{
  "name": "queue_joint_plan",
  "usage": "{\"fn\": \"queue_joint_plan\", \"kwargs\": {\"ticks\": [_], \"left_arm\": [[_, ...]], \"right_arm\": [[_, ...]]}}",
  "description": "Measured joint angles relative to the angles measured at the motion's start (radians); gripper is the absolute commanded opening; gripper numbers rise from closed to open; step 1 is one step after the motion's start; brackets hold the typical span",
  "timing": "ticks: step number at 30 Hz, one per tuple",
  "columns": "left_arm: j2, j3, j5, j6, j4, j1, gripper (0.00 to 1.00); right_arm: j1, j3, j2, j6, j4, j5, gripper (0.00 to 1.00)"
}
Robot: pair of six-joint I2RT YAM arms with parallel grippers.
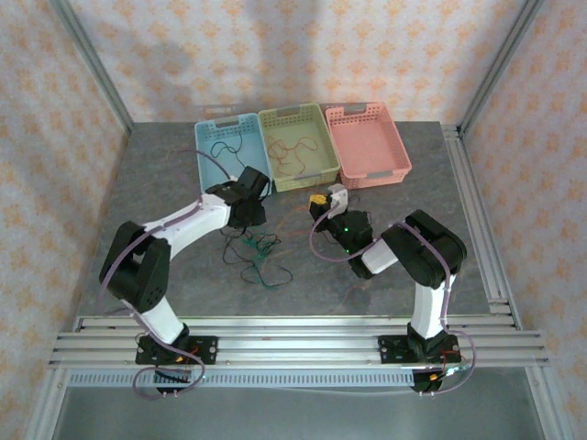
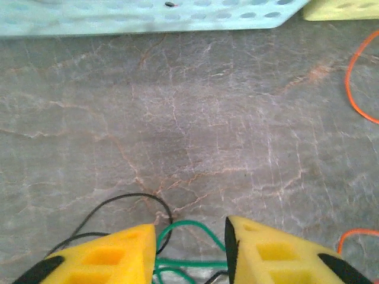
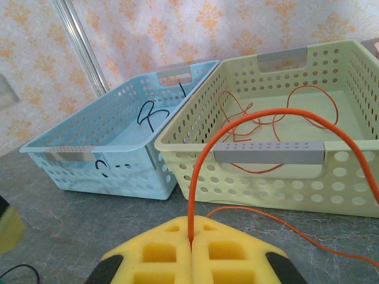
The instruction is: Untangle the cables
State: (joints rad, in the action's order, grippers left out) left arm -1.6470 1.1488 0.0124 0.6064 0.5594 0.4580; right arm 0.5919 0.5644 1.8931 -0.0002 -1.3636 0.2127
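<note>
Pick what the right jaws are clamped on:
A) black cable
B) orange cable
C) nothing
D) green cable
B: in the right wrist view the right jaws are pressed together, and the orange cable rises straight out from between them and arches up in front of the baskets.

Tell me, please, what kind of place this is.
Probably a robot lab work cell: two arms bolted on aluminium rails, patterned screen walls around the table, and three plastic baskets.
</note>
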Motion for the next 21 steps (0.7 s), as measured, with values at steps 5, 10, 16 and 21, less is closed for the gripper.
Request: {"fn": "queue_joint_plan", "kwargs": {"ticks": [5, 10, 16, 21], "left_arm": [[0.102, -0.05, -0.033, 0.007, -0.022, 0.008, 0.7], [0.103, -0.064, -0.032, 0.024, -0.022, 0.08, 0.71], [-0.007, -0.027, 0.003, 0.036, 0.002, 0.116, 0.68], [-0.078, 0.016, 0.029, 0.051, 0.015, 0.116, 0.54]], "right_arm": [[0.0, 0.0, 0.0, 0.0, 0.0, 0.0, 0.0], [0.0, 0.0, 0.0, 0.0, 0.0, 0.0, 0.0], [0.0, 0.0, 0.0, 0.0, 0.0, 0.0, 0.0], [0.0, 0.0, 0.0, 0.0, 0.0, 0.0, 0.0]]}}
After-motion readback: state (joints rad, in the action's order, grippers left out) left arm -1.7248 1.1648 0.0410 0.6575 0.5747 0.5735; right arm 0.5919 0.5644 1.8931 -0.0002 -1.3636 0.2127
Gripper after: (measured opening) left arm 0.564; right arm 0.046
